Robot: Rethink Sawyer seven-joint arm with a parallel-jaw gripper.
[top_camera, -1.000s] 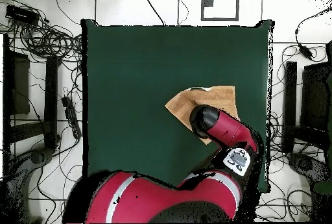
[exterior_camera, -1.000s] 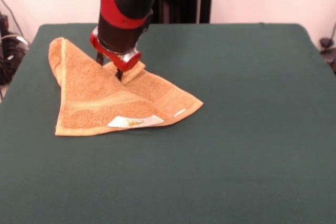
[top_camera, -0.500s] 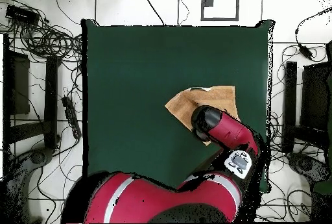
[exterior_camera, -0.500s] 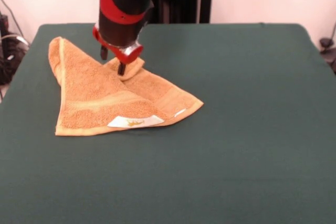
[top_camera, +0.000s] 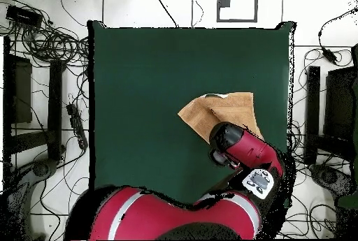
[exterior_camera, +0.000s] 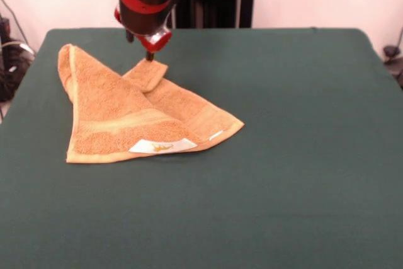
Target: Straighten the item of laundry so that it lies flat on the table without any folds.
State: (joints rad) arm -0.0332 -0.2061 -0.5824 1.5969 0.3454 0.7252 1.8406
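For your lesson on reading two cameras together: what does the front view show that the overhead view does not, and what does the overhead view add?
Only the front view clearly shows the towel's white label, its folded-over layers, and the pincer at the towel's far corner. Only the overhead view shows the whole green table, the cables on the floor around it, and the arm covering part of the towel. Both show the orange-tan towel lying folded on the table.

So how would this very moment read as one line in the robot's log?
towel: folded over, not flat | label: front edge | gripper: at far towel corner, grip unclear | table
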